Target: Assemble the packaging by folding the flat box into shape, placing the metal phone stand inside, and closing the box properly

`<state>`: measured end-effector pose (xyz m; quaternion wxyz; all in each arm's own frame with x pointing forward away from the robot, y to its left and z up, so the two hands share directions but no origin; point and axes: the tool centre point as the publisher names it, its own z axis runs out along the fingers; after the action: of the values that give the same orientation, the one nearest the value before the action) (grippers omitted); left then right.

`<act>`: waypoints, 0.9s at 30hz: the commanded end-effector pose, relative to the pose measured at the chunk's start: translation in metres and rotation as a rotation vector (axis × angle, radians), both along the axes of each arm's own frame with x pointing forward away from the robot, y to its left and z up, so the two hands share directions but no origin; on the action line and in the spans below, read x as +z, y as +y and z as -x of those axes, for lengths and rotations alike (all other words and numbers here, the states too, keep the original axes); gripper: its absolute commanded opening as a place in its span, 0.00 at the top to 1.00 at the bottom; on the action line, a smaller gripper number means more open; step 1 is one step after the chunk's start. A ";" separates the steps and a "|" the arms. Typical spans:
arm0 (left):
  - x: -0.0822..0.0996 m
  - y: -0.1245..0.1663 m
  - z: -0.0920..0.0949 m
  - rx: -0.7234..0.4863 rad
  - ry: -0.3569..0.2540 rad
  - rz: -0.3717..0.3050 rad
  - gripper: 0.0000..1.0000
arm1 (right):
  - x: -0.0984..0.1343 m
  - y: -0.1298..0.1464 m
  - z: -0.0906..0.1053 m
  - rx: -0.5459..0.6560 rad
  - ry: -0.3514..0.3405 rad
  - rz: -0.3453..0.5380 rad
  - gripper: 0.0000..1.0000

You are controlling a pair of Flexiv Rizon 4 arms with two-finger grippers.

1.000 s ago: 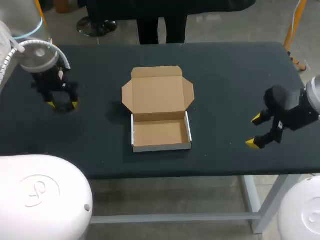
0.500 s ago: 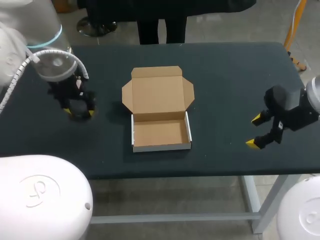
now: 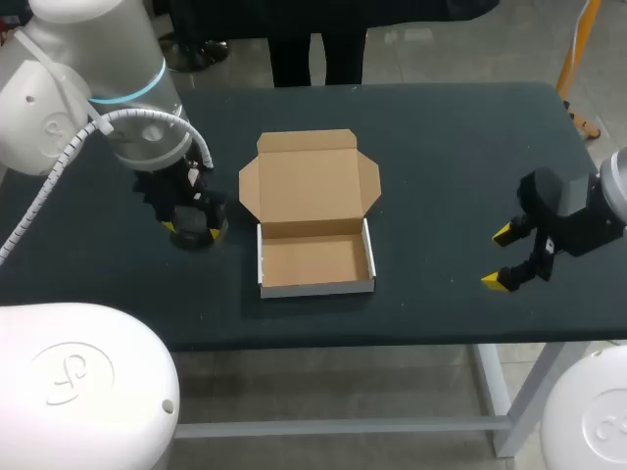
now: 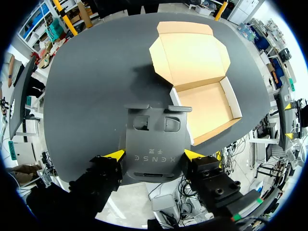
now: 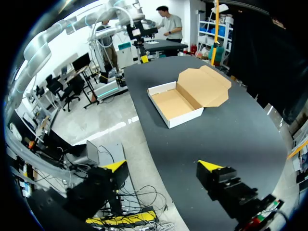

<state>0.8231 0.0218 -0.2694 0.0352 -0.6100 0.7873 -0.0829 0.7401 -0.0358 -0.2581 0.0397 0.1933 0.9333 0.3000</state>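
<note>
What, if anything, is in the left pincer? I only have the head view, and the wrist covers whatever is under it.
Observer: The left wrist view shows the left pincer shut on a dark metal phone stand, gripped from both sides.
Operator: Which way does it sit in the grip?
Observer: It sticks out ahead of the fingers, with two cutouts near its far end.

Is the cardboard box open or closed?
Open: the box has its lid lying back flat and its tray empty; the phone stand is held by the left gripper.
</note>
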 end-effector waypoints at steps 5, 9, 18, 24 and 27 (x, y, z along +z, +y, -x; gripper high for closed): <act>-0.004 -0.040 0.007 -0.057 -0.008 -0.041 1.00 | -0.002 0.003 0.006 -0.025 -0.037 0.015 0.00; -0.008 -0.059 0.010 -0.093 -0.004 -0.047 1.00 | -0.002 0.003 0.006 -0.025 -0.037 0.015 0.00; -0.021 -0.091 0.005 -0.136 -0.010 -0.057 1.00 | -0.002 0.003 0.006 -0.025 -0.037 0.015 0.00; -0.030 -0.107 0.001 -0.150 -0.003 -0.060 1.00 | -0.002 0.003 0.006 -0.025 -0.037 0.015 0.00; -0.036 -0.116 -0.002 -0.154 -0.004 -0.062 1.00 | -0.002 0.003 0.006 -0.025 -0.037 0.015 0.00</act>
<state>0.8180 -0.0813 -0.2981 0.0387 -0.5439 0.8346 -0.0786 0.7400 -0.0359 -0.2581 0.0427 0.1942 0.9331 0.2995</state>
